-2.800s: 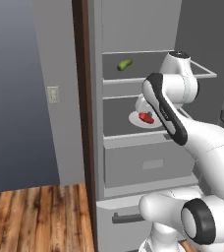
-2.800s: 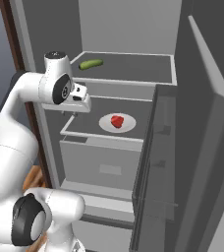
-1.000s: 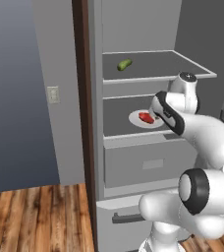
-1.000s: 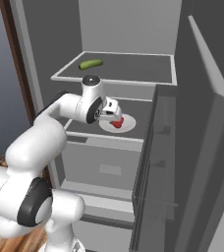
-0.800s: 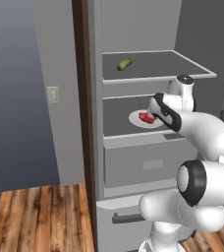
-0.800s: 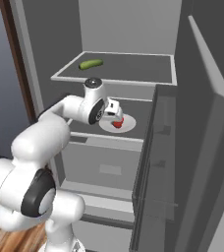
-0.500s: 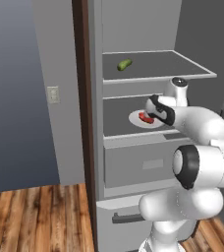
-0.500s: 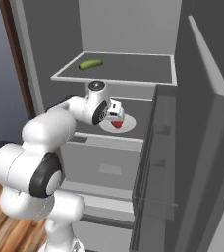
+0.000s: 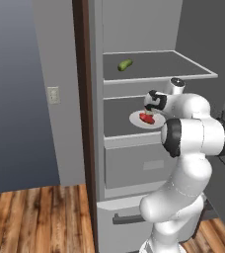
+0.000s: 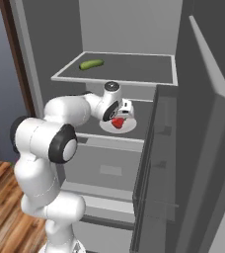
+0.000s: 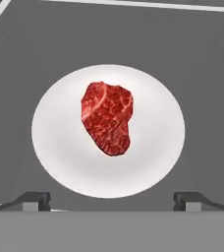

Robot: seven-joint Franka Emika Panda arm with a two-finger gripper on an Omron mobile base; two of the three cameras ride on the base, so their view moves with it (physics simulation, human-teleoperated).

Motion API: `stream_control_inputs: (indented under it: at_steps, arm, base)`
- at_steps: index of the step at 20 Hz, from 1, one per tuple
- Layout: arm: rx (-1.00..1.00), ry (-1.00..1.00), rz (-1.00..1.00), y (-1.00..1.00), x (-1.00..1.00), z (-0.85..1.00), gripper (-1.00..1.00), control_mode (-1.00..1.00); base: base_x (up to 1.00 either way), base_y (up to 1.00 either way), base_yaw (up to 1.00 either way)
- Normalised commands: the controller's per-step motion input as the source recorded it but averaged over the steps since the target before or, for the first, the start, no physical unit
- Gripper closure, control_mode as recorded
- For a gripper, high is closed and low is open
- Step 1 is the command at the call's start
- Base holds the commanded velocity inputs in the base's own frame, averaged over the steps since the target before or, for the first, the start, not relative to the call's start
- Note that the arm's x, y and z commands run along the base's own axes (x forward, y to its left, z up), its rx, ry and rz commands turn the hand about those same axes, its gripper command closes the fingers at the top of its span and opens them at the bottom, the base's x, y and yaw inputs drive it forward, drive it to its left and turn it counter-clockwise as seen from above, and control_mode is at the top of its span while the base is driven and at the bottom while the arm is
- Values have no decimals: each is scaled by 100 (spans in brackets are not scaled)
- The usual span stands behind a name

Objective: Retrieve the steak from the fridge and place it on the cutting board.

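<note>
Hand view, steak (image 11: 108, 118) on plate (image 11: 60, 152), centred ahead of wide-spread gripper (image 11: 112, 199), seemingly untouched

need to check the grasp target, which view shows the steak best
The hand view: the steak lies whole and unblocked in the middle of the white plate, seen from above between the open jaws. In the left base view and the right base view it is a small red patch, partly covered by the gripper.
</note>
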Motion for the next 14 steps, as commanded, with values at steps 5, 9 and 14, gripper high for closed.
stream_control_inputs:
  at_steps: [5, 9, 14]
  arm:
    - [0, 4, 4, 0, 46, -29, -100, -100]
    - [0, 4, 3, 0, 28, -29, -100, -100]
    - [0, 3, 1, 0, 18, -29, -100, -100]
  base:
    - [0, 0, 0]
    - [0, 0, 0]
    - [0, 0, 0]
